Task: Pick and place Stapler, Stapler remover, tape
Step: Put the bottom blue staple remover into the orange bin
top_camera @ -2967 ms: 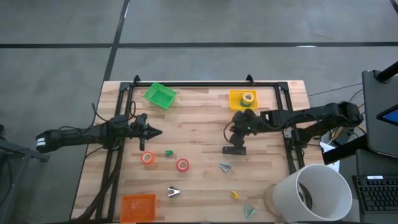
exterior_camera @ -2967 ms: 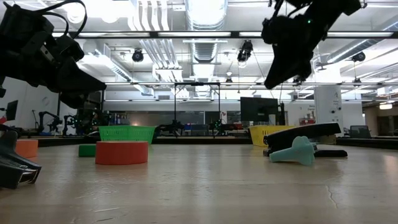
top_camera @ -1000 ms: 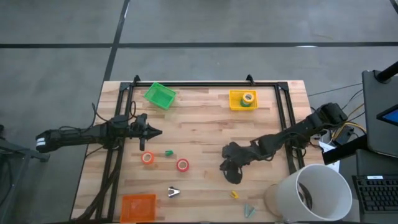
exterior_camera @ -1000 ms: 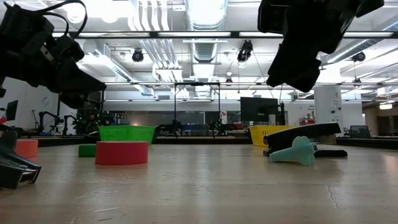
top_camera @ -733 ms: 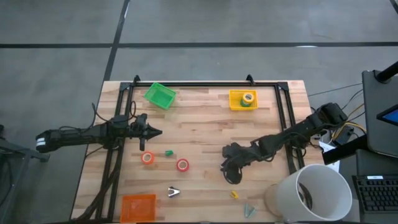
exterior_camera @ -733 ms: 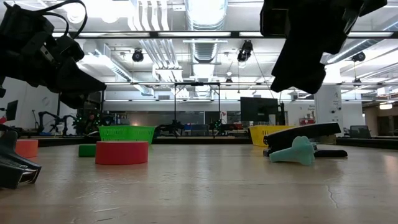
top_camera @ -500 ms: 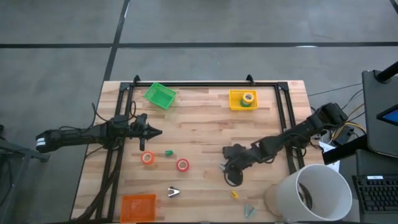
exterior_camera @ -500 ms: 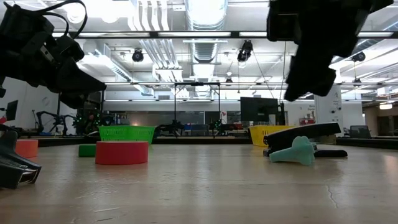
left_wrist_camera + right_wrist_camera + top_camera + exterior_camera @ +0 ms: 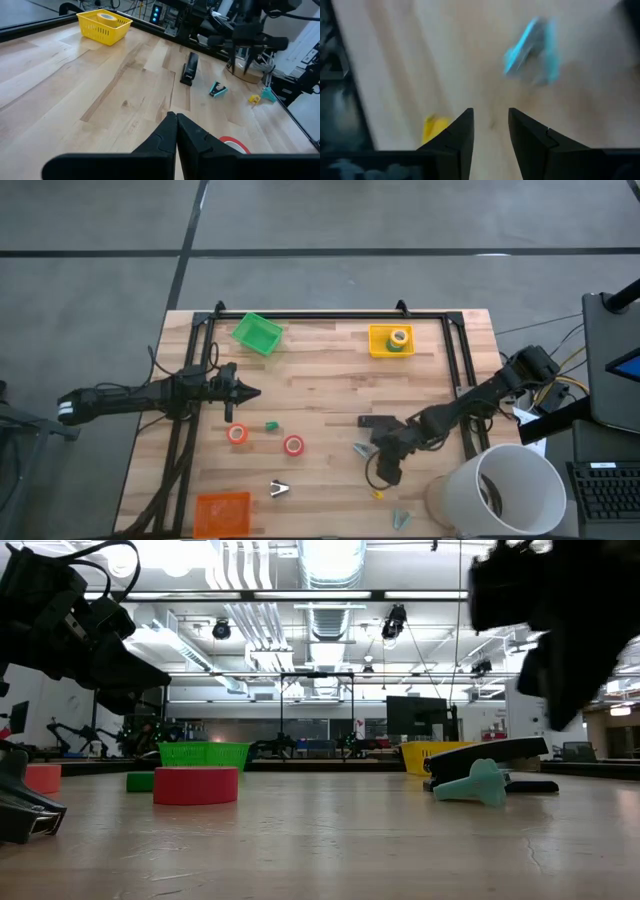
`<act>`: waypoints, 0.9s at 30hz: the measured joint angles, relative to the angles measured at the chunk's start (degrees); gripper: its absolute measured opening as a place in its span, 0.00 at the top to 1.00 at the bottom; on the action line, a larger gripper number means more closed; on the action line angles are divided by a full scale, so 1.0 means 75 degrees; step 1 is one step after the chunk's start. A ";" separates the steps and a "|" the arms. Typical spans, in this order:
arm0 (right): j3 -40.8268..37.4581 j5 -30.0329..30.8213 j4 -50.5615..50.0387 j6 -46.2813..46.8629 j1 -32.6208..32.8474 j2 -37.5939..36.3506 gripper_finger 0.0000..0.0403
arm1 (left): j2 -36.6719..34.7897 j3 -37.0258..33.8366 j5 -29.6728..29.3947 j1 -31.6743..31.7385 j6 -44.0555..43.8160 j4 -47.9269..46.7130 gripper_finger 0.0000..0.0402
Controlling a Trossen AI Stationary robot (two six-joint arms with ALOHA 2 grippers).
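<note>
The black stapler (image 9: 378,422) lies flat on the table right of centre, also in the left wrist view (image 9: 189,69). A teal staple remover (image 9: 362,448) lies just near of it. A red tape roll (image 9: 293,445) and an orange tape roll (image 9: 237,434) lie left of centre. My right gripper (image 9: 491,120) is open and hovers above bare wood, near of the remover (image 9: 532,47) and beside a yellow remover (image 9: 434,127). It holds nothing. My left gripper (image 9: 175,117) is shut and waits over the table's left side (image 9: 245,392).
A yellow basket (image 9: 391,340) with a green tape roll (image 9: 399,337) and a green basket (image 9: 257,333) stand at the far edge. An orange basket (image 9: 221,513) sits at the near left. A white bucket (image 9: 505,490) stands off the near right corner. A metal clip (image 9: 279,489) lies nearby.
My right gripper has moved toward the table's near edge and a little to the right, away from the stapler and the teal remover, which now show uncovered from above. Nothing on the table has shifted.
</note>
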 joint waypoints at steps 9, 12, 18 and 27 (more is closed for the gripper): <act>-0.0001 -0.0729 0.0027 0.1555 0.0957 0.0004 0.73 | 0.0000 0.0000 0.0000 0.0001 0.0000 0.0000 0.97; 0.0036 -0.1210 0.0068 0.2495 0.1040 0.0003 0.73 | 0.0000 0.0000 0.0000 0.0001 0.0000 0.0000 0.97; 0.0146 -0.1845 0.0063 0.3051 0.1105 0.0102 0.73 | 0.0000 0.0000 0.0000 0.0000 0.0000 0.0000 0.97; 0.0691 -0.2107 0.0082 -0.0825 0.1387 0.0845 0.76 | 0.0003 0.0000 0.0000 -0.0002 0.0000 0.0012 0.97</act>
